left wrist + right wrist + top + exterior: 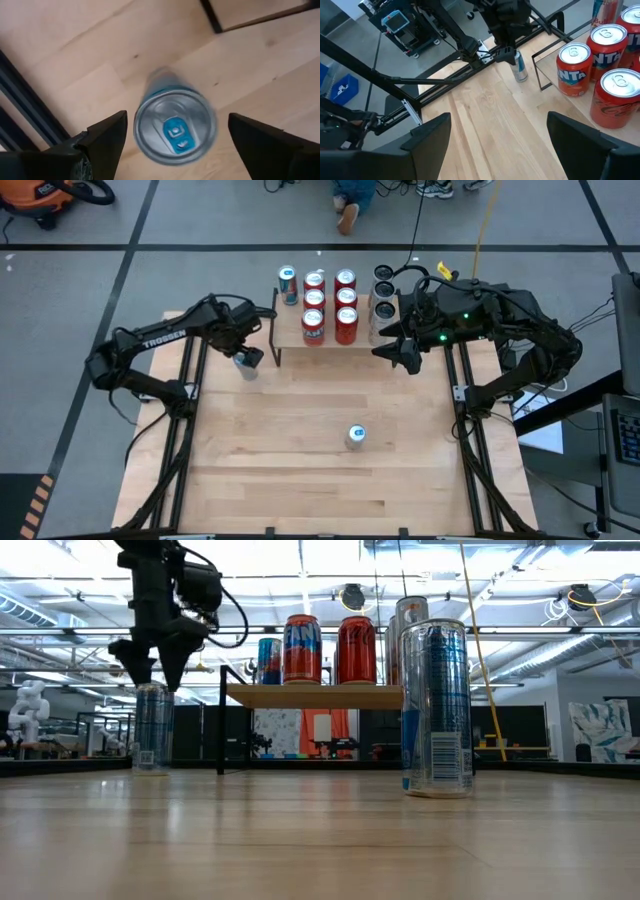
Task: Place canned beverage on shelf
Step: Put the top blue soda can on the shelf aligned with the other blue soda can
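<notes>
Silver-blue can (246, 364) stands on the table (320, 480) beside the shelf (292, 330) — left tool (244, 352) poised above it, fingers spread, nothing gripped. Several cans already sit shelved; another can (356, 436) waits mid-table. Right tool (405, 360) hangs released.

Left gripper (247, 360) above can (245, 366) beside shelf (325, 330)
</notes>
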You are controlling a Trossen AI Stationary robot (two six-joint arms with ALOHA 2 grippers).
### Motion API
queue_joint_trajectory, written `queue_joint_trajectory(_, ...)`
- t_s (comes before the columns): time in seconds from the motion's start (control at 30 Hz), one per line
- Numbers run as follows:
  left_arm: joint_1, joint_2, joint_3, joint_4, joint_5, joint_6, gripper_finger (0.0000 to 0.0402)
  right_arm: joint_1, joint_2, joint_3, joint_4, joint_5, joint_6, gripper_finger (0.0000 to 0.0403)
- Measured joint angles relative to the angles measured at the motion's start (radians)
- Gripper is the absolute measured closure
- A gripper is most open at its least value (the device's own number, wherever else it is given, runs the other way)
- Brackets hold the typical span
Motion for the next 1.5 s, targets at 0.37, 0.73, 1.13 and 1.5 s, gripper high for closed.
queue_joint_trajectory(0.37,0.001,0.044,-0.016,0.012,-0.001,0.001,0.0068,0.000,0.000,0.000,0.000,0.004,0.003,0.0095)
queue_joint_trajectory(0.73,0.001,0.067,-0.016,0.005,0.042,0.005,0.0159,0.000,0.000,0.000,0.000,0.004,0.003,0.0095)
queue_joint_trajectory(1.13,-0.004,0.052,0.094,-0.083,0.209,0.065,0.0177,0.000,0.033,0.000,0.019,0.003,-0.018,0.0095)
queue_joint_trajectory(1.5,-0.089,-0.012,0.423,-0.200,0.418,0.141,0.0181,0.000,0.118,0.000,0.111,-0.004,0.023,0.0092)
